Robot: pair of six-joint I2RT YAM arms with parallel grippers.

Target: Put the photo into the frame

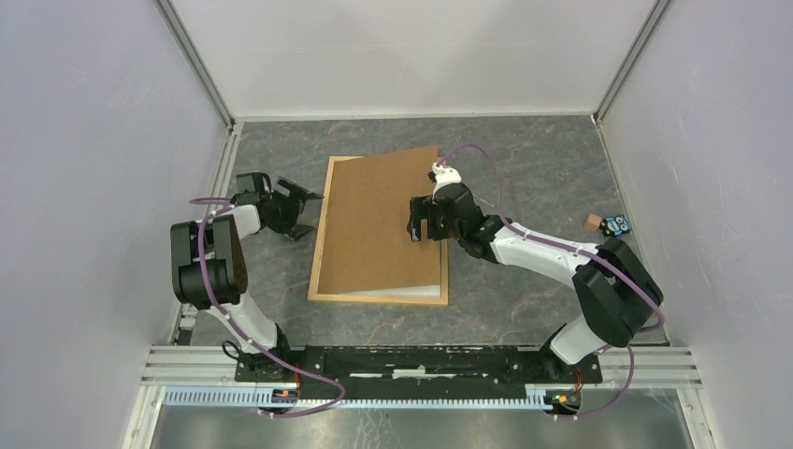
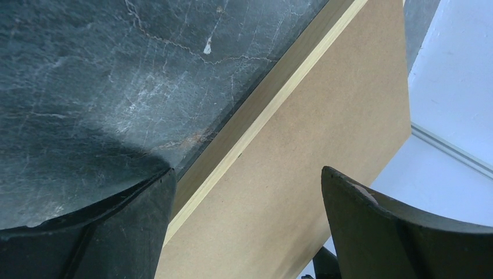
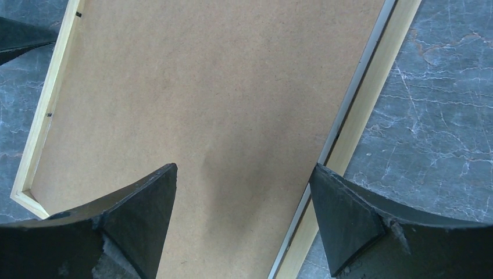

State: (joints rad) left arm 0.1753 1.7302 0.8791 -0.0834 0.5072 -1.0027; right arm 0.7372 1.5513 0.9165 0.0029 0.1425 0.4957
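**Inspector:** Overhead?
**Assessor:** The thin light-wood rectangular frame (image 1: 318, 245) is lying mid-way on the grey marbled table (image 1: 524, 168). A plain brown rectangular board (image 1: 379, 220) is sitting askew over it.
**Inspector:** Left wrist?
**Assessor:** The left gripper (image 2: 247, 171) is hovering spread wide and empty at the frame's (image 2: 261, 104) edge.
**Inspector:** Right wrist?
**Assessor:** The right gripper (image 3: 243, 167) is gaping, gripping nothing, over the board (image 3: 203, 87).

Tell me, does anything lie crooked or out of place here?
Yes. The brown board lies crooked over the frame: its far right corner seems to stick out beyond the frame, and a white strip shows uncovered at its near edge.
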